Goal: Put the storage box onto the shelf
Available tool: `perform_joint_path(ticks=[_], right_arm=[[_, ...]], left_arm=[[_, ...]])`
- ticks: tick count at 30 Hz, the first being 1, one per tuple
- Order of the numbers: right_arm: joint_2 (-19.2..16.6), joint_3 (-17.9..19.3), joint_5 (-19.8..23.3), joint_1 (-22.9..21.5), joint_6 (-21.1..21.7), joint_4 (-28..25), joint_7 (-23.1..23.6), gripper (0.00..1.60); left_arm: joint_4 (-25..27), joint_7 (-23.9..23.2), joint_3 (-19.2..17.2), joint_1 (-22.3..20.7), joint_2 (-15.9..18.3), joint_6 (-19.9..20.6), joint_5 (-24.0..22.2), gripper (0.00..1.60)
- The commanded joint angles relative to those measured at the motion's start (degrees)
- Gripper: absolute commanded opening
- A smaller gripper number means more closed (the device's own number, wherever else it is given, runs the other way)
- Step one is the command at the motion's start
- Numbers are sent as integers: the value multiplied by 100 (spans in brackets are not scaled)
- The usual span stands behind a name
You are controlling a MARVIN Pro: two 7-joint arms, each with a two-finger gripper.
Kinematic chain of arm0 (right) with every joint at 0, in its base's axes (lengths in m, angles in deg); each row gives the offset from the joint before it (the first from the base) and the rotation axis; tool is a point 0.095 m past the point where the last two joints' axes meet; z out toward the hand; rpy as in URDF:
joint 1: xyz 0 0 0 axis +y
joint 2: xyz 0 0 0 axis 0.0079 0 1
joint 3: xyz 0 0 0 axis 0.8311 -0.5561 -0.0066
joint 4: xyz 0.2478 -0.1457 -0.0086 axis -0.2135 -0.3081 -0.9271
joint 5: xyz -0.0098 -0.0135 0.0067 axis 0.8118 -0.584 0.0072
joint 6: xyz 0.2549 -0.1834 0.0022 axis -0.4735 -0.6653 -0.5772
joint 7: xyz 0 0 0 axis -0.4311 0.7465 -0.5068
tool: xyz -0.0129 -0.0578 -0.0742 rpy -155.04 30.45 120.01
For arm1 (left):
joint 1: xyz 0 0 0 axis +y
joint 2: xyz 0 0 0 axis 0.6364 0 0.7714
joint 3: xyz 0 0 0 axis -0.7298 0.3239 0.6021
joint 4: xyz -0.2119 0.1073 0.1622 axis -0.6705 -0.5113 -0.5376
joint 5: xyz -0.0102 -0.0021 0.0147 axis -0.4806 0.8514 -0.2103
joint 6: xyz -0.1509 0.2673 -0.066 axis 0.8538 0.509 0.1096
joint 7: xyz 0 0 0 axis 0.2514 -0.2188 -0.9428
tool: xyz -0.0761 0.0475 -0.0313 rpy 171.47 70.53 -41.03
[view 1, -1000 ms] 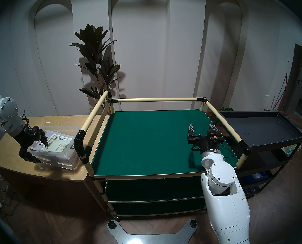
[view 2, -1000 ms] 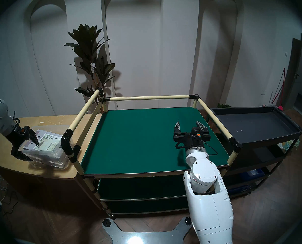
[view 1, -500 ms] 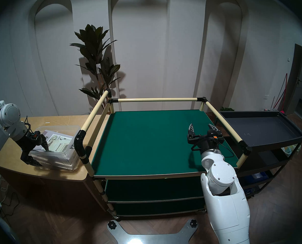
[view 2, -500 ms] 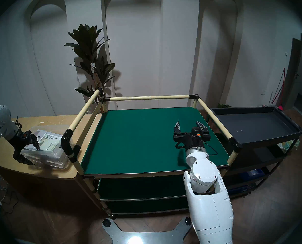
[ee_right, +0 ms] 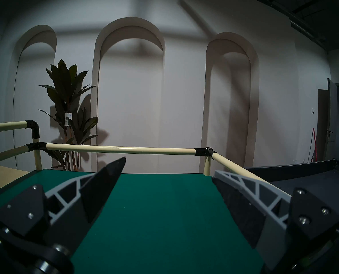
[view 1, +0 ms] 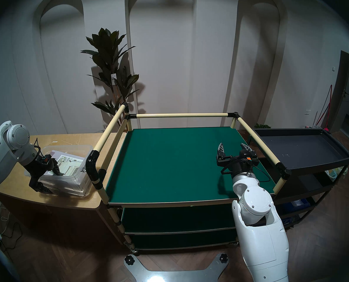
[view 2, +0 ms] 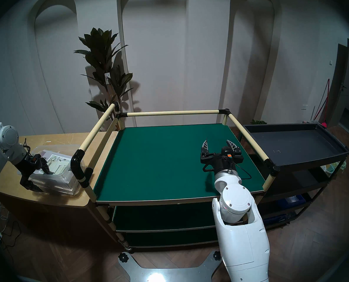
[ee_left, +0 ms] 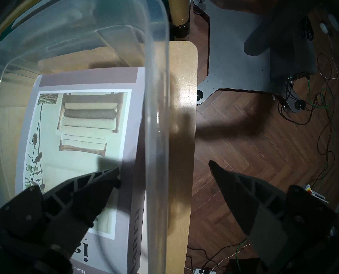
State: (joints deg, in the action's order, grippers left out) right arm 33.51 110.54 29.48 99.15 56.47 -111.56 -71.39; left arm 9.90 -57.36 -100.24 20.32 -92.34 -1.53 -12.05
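The clear storage box (view 1: pixel 75 181) stands on the tan wooden counter (view 1: pixel 71 138) at the left, against the shelf's near-left post, with a magazine (ee_left: pixel 81 129) lying inside. My left gripper (view 1: pixel 51 180) is open and straddles the box's near long wall (ee_left: pixel 156 109): one finger (ee_left: pixel 97 186) is inside over the magazine, the other is outside over the counter edge. Neither finger visibly presses the wall. The shelf's green top board (view 1: pixel 169 163) is bare. My right gripper (view 1: pixel 232 146) is open and empty well above its right part, as the right wrist view (ee_right: pixel 168 166) shows.
Cream rails (view 1: pixel 181 115) run along the shelf's left, back and right sides; its front side has no rail. A dark grey metal cart (view 1: pixel 300 147) stands to the right. A tall plant (view 1: pixel 110 72) stands behind the counter. My base plate (view 1: pixel 175 273) and cables lie on the floor.
My left arm has moved right and down, bringing its far finger into the box so the gripper now straddles the near wall. The right arm has not moved.
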Motion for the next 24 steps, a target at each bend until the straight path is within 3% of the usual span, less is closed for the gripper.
perform_joint_path(ticks=[1,9,24], right_arm=[[-10,15,-9,-40,-37,-141,-8,160],[-11,15,-10,-34,-36,-153,-8,160],[-11,15,-10,-29,-36,-161,-8,160]], left_arm=[[-146,7,248,-528,-39,-151,118,160],[-159,7,724,-745,87,-318,45,160],[164,7,1519,-901,729,-389,-525,160]])
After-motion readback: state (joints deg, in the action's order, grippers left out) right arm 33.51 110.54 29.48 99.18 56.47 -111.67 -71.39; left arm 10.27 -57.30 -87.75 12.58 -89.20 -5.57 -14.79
